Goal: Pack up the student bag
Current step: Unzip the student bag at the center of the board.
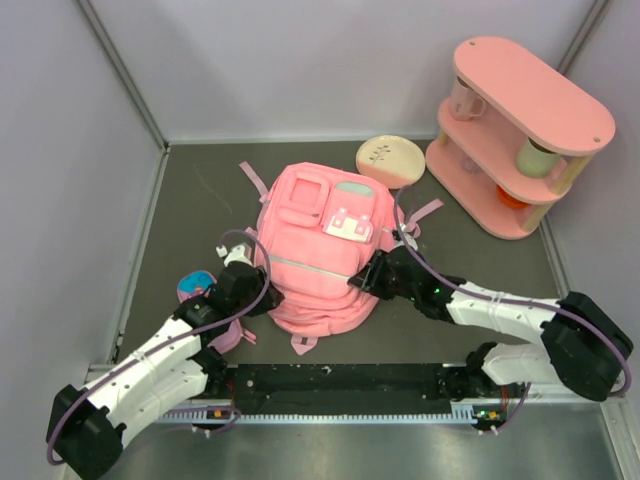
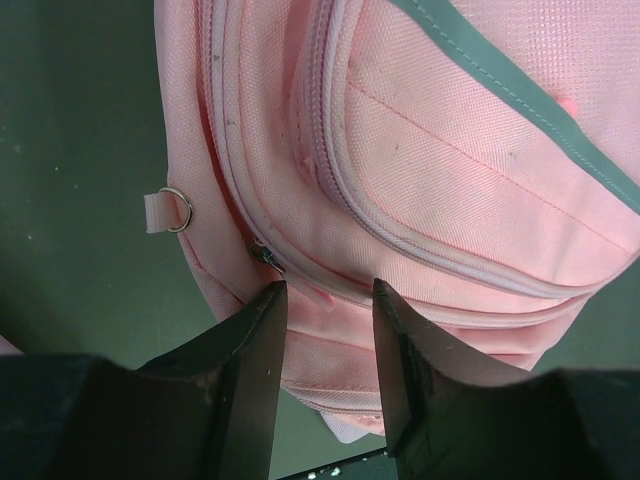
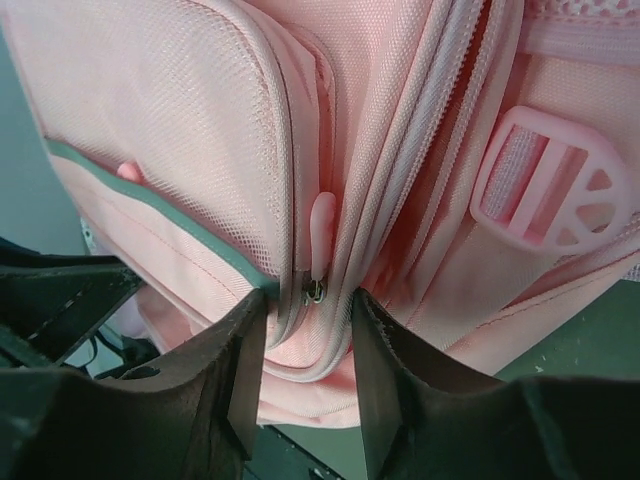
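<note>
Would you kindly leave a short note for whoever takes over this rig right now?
Left end effector: part shut, tips against the side of the student bag, next to a zip slider.
Right end effector: part shut, tips flanking the base of a pink zip pull on the bag's other side, not clamped on it.
Bag: lying front up mid-table, between the two arms.
Done: both arms are placed at the zips.
Left: open the bag, pack it, close it. Its contents cannot be seen.
</note>
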Robot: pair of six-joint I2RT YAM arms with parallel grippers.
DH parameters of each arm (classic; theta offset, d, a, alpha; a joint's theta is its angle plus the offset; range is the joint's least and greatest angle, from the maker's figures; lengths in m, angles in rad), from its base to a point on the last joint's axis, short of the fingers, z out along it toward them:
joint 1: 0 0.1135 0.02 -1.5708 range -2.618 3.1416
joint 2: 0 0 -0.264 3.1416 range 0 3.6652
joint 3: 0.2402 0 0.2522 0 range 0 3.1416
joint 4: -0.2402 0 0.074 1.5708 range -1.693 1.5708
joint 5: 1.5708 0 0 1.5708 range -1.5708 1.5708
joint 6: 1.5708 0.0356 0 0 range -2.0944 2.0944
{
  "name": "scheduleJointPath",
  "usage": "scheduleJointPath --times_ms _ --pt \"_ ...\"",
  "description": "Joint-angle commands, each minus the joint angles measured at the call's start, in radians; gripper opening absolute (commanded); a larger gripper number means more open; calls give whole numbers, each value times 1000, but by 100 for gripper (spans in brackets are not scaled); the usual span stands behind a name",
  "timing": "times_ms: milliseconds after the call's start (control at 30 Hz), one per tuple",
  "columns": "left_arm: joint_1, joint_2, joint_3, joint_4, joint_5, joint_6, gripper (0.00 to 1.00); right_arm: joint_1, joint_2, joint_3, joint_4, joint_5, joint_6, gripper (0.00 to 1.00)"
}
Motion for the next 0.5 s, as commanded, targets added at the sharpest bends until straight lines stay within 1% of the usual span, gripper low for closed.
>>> scheduleJointPath --times_ms 0,100,133,233,267,300,400,433,467 --pt "-5 -5 -18 -42 -6 15 45 0 -112 -16 207 20 23 37" --pt "-5 -5 -19 -29 -3 16 44 -2 -126 -31 265 9 20 38" --pt "-5 -6 -21 -28 2 16 44 0 -123 -36 315 -3 22 40" --pt "-5 -11 -19 -17 5 16 44 0 -85 -28 337 -16 37 46" --pt "-5 -11 -18 -14 6 16 44 0 -70 -22 336 -20 45 54" --pt "-5 -11 -18 -14 6 16 44 -2 -57 -10 330 -23 52 57" --pt "-5 -14 -16 -6 9 15 44 0 -5 -2 319 -22 94 59" --pt "-5 -14 -16 -5 9 13 44 0 7 4 298 -17 108 60" --pt "-5 -14 -14 -2 11 11 44 0 21 19 240 -10 131 62"
